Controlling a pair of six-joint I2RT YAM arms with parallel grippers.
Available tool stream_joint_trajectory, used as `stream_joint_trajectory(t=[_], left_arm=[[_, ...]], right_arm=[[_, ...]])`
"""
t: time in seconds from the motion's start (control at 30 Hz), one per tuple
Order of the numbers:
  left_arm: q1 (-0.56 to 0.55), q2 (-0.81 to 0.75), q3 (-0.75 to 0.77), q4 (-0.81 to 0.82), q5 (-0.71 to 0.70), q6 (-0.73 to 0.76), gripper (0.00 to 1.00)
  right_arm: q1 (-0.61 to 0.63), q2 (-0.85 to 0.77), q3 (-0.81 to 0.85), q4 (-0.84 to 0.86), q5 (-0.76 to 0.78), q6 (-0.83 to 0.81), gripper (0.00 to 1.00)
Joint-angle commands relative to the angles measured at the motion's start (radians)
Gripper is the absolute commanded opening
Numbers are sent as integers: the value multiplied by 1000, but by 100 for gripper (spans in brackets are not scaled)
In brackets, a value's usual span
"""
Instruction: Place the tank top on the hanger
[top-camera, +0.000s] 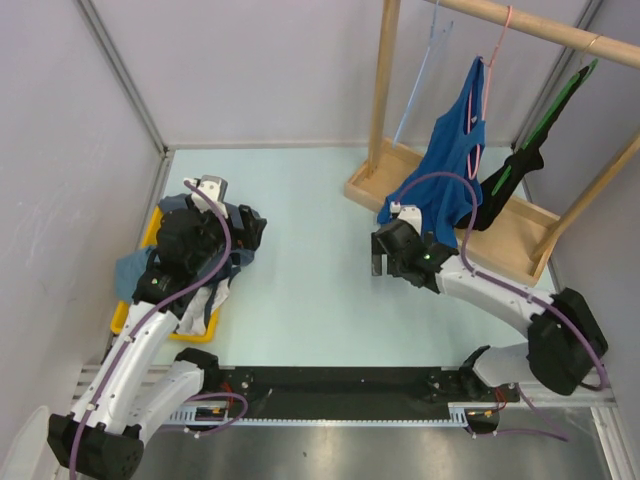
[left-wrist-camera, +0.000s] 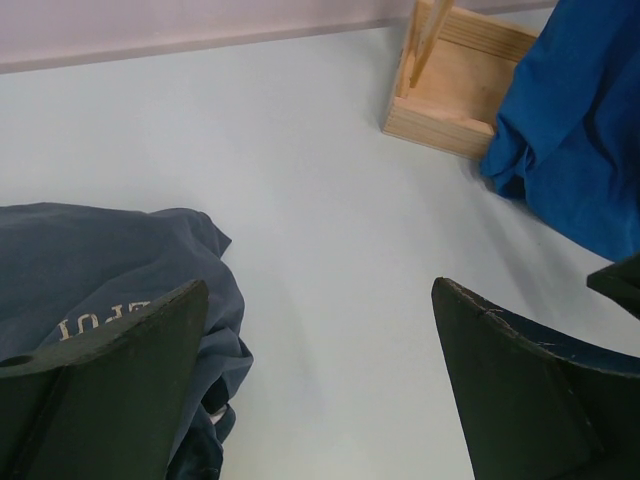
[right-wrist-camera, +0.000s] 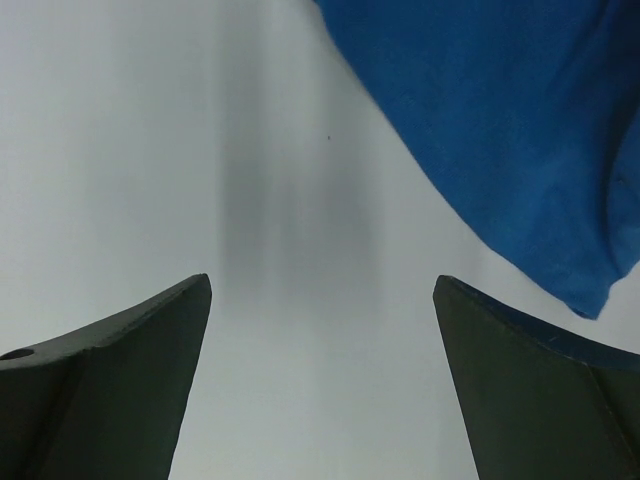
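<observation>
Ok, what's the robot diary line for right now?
tank top: hanging on hanger | left gripper: open, over dark shirt | right gripper: open, beside tank top

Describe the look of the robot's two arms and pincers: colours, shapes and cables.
The left arm and right arm have white links with bulky black joints. A purple cable loops along each. The left pincer and right pincer have dark, wedge-shaped fingers. A green light glows on the right wrist.

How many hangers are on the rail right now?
3. A light blue hanger at the left of the rail, a pink hanger in the middle carrying the tank top, a green hanger at the right with black cloth. None seems hidden.
</observation>
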Motion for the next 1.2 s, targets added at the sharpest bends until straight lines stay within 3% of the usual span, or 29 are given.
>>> stream_joint_trajectory(t=[0.0, 0.5, 0.87, 1.0, 1.17], left_arm=[[11, -5, -5, 17, -5, 2, 99], [11, -17, -5, 17, -11, 5, 100], [11, -23, -8, 19, -8, 3, 99], [11, -23, -8, 22, -10, 3, 99], [11, -23, -10, 20, -11, 3, 99]], right_arm=[[-52, 134, 1, 196, 90, 118, 100], [-131, 398, 65, 359, 324, 270, 99], [-212, 484, 96, 429, 331, 284, 93], [-238, 503, 99, 442, 312, 267, 84], [-243, 510, 97, 459, 317, 227, 57]])
